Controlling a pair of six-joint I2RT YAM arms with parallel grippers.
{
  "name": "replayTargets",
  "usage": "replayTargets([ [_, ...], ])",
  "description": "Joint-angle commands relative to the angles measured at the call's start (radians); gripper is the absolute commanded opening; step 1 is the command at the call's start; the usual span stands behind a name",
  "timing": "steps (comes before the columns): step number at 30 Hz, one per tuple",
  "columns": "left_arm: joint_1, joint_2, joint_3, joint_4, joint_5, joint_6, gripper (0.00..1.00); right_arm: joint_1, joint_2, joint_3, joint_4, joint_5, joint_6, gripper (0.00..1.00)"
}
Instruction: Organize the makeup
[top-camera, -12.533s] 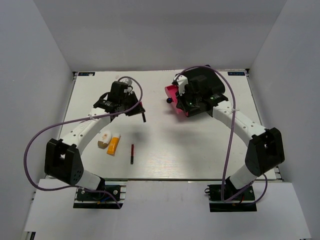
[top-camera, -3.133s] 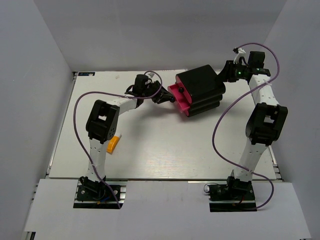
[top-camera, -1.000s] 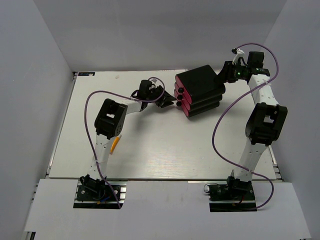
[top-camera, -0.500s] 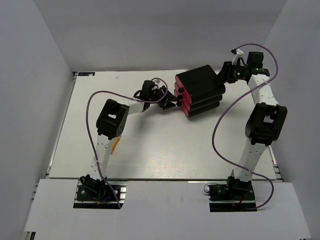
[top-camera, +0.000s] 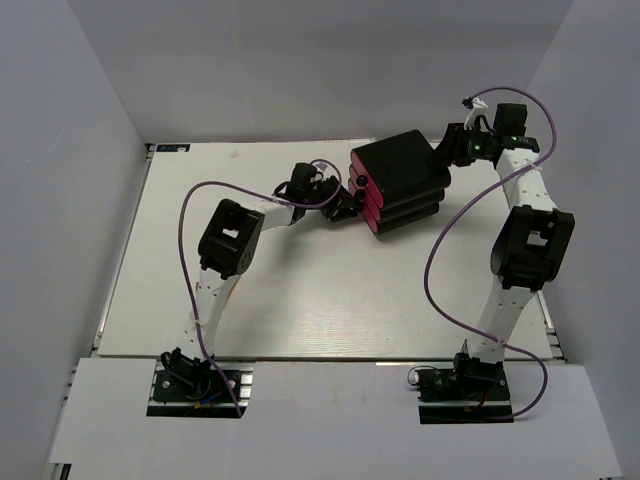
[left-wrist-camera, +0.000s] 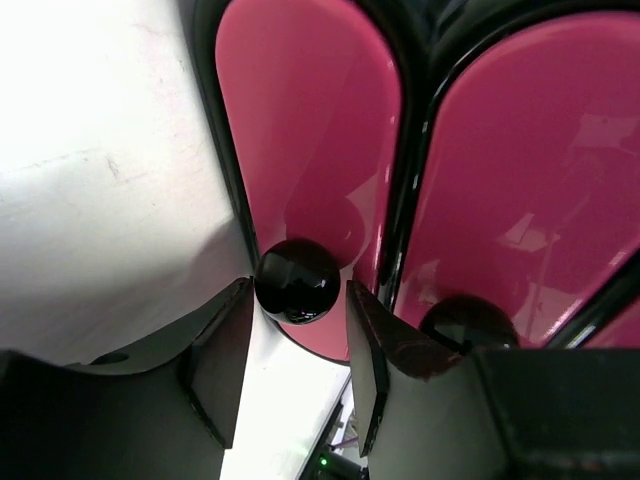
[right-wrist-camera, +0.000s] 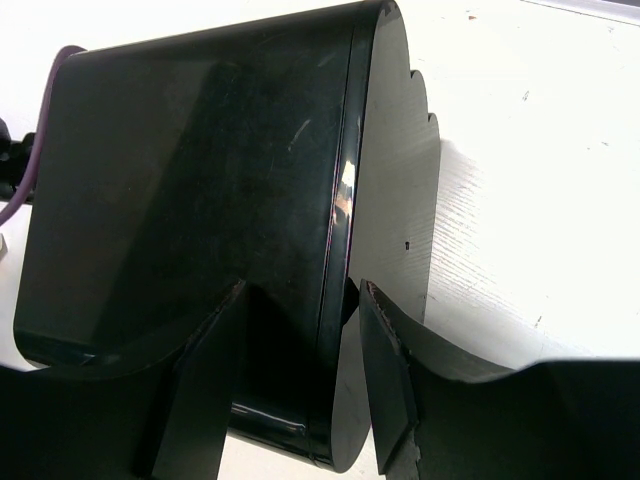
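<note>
At the bottom of the top view both arms rise from their bases at the near edge of the white surface (top-camera: 300, 290). The left arm (top-camera: 232, 238) bends at lower left and reaches toward the middle of the frame. The right arm (top-camera: 530, 245) stands along the right side and stretches to the upper right. In the left wrist view the left end effector (left-wrist-camera: 296, 300) has its fingers (left-wrist-camera: 222, 350) a narrow gap apart. A round black knob (left-wrist-camera: 297, 281) sits between the tips, close to both, but I cannot tell whether they pinch it. The knob belongs to a glossy pink drawer front (left-wrist-camera: 310, 130). Just to the right of that is a second pink front (left-wrist-camera: 530, 170) with its own black knob (left-wrist-camera: 468, 322). These drawers face left on the black box (top-camera: 400, 170), which sits past the centre of the surface, toward the upper right. At the far end of the box, the right end effector (right-wrist-camera: 300, 290) rests part open against the edge where the glossy dark face meets the scalloped face, with one finger on each side. None of the small cosmetics can be made out in these views, so I cannot tell where the makeup lies.
</note>
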Motion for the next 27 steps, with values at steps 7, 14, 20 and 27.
replayTargets([
  [7, -0.020, 0.011, 0.056, -0.017, -0.011, 0.001, 0.40, 0.023, 0.015, -0.016, -0.071, -0.027, 0.004, 0.53],
  [14, -0.020, -0.006, 0.033, -0.025, -0.028, 0.013, 0.22, 0.023, 0.012, -0.022, -0.069, -0.026, 0.001, 0.54],
  [20, -0.020, -0.044, -0.020, -0.017, -0.035, 0.031, 0.17, 0.021, 0.012, -0.022, -0.071, -0.009, 0.003, 0.53],
  [27, 0.003, -0.141, -0.170, 0.017, -0.041, 0.051, 0.16, 0.021, 0.015, -0.024, -0.078, 0.042, 0.001, 0.51],
])
